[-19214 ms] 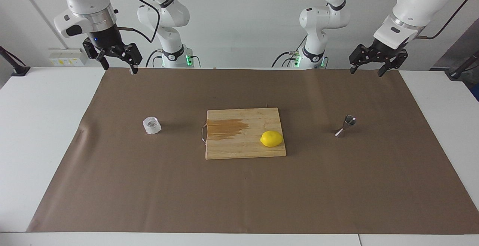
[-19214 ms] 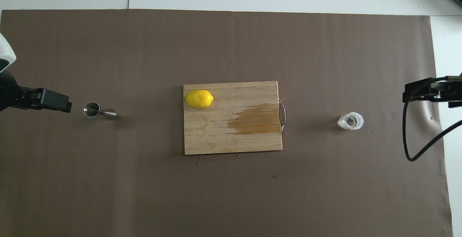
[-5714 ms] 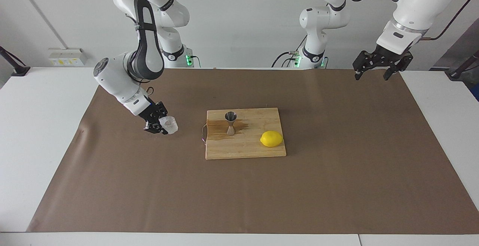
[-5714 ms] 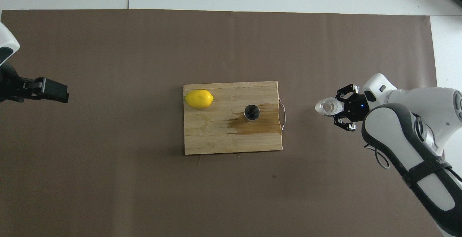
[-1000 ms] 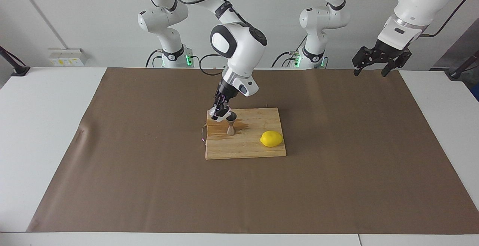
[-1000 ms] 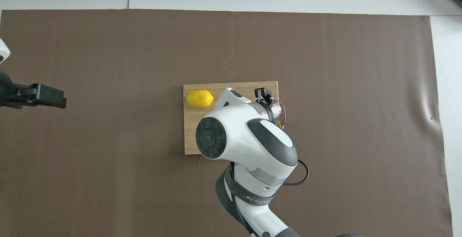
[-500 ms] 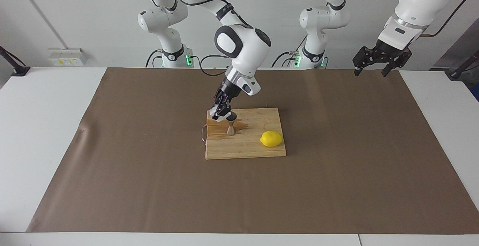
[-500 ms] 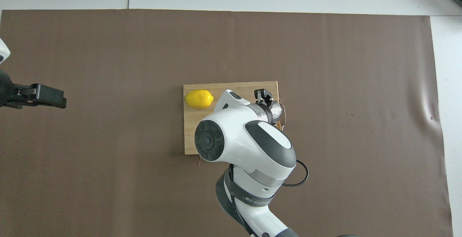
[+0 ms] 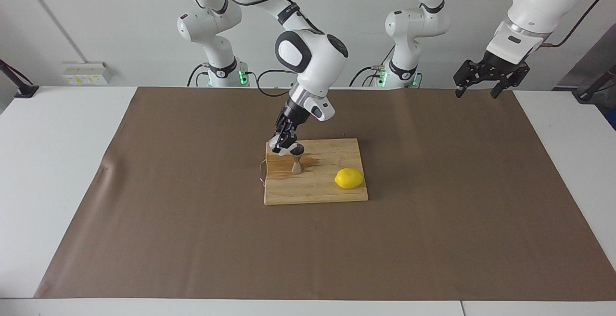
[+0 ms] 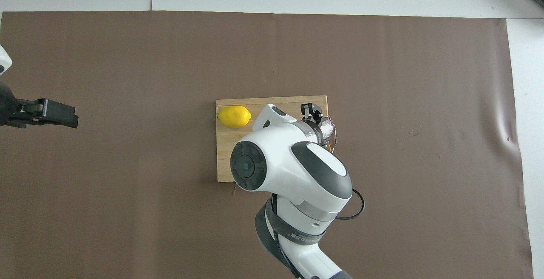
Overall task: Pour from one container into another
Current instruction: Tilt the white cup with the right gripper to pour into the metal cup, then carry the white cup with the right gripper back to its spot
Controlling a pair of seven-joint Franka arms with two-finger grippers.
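Note:
The steel jigger [image 9: 297,161] stands upright on the wooden cutting board [image 9: 327,188], on its darker wet patch. My right gripper [image 9: 284,144] is shut on the clear faceted cup [image 9: 283,149] and holds it tilted, right beside and just above the jigger's mouth. In the overhead view the cup [image 10: 327,128] shows past the right arm's wrist, and the jigger is hidden under the arm. My left gripper [image 9: 475,92] is open and empty; it waits raised over the left arm's end of the table.
A yellow lemon [image 9: 349,178] lies on the board toward the left arm's end, also in the overhead view [image 10: 234,116]. The board has a wire handle [image 9: 262,171] at its right arm's end. Brown paper [image 9: 433,220] covers the table.
The right arm has moved in from its end of the table and down over the board, and the cup stays tilted at the jigger's mouth. The left arm has not moved.

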